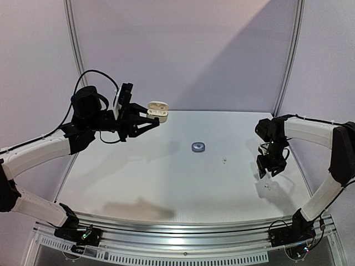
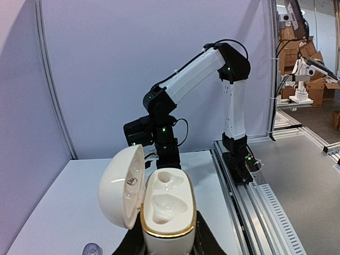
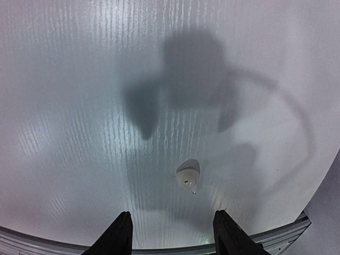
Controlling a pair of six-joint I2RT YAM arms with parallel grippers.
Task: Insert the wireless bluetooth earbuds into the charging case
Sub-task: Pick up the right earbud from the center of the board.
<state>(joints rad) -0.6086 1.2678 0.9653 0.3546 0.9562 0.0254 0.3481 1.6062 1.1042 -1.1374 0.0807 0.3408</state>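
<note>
The left gripper [image 1: 150, 118] pinches an open white charging case [image 2: 167, 210] aloft, both wells empty. The right gripper [image 3: 172, 234], fingers spread, hovers over a white earbud [image 3: 188, 175] on the table [image 1: 166, 183], four o'clock from a grey-purple case [image 1: 198, 147].

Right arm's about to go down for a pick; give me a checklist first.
1. Left gripper shut on the white case: ok.
2. Its lid open, both wells empty: ok.
3. Right gripper open above the table: ok.
4. White earbud lies loose just ahead of the right fingers, roughly centred: ok.
5. Earbud's orientation for its well: cannot tell.
</note>
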